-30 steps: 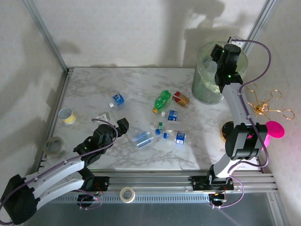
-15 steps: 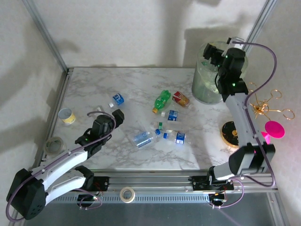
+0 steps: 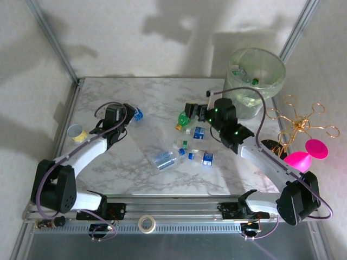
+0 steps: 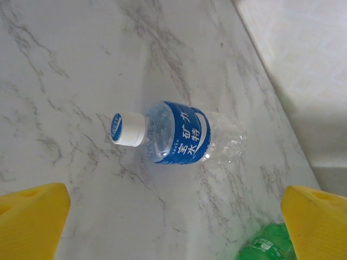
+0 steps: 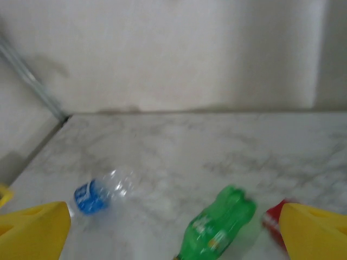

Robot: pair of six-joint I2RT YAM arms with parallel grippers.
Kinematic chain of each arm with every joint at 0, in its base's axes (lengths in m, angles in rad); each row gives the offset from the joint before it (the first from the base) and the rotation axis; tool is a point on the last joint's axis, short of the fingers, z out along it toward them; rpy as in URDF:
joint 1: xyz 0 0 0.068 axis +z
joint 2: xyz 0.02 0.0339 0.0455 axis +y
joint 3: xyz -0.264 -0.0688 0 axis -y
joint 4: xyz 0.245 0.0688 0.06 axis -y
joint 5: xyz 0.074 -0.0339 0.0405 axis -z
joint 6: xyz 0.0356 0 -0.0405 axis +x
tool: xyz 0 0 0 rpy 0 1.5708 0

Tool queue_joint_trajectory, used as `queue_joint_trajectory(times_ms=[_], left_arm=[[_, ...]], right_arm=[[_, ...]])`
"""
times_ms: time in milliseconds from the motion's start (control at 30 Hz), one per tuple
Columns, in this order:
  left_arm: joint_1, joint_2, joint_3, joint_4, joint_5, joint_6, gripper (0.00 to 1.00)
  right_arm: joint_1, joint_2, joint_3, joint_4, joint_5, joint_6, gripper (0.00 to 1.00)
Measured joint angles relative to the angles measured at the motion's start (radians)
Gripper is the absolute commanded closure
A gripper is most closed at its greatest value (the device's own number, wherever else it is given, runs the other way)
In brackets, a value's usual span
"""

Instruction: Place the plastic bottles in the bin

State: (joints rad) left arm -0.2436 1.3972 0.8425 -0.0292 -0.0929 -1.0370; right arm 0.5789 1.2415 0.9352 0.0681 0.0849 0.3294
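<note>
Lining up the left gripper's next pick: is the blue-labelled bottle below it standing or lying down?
Lying on its side: the blue-labelled bottle rests full-length on the marble table, white cap pointing sideways.

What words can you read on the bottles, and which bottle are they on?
"宝矿力水特": white characters on the blue label of the clear bottle lying on its side, in the left wrist view.
White cap of that bottle: blue print, too small to read.
Green bottle: label print too small to read.
Right wrist and top views: every label is too blurred or too small to read.
</note>
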Motion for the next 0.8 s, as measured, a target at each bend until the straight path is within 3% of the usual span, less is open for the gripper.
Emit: queue_joint_trajectory(times_ms=[133,467,633,800], left_arm=[[0.002,0.107,0.134,-0.034,0.058,0.112,0.01],[0.003,0.36,0.529,-0.171,0.174,0.69,0.0],[0.003,0.48,0.599,-0.259,0.21,0.917,0.0],[0.005,0.543,0.599,-0.321,0.201,1.047,0.0]], right_arm=[[0.024,-0.009,-0.082,0.027,0.001,0.043,0.01],[0.06,-0.041,-0.213,0.119,-0.001,0.127,0.01],[0.073,-0.043,-0.237,0.149,-0.004,0.151,0.01],[0.085,-0.057,-0.271,0.178,-0.005,0.179,0.01]])
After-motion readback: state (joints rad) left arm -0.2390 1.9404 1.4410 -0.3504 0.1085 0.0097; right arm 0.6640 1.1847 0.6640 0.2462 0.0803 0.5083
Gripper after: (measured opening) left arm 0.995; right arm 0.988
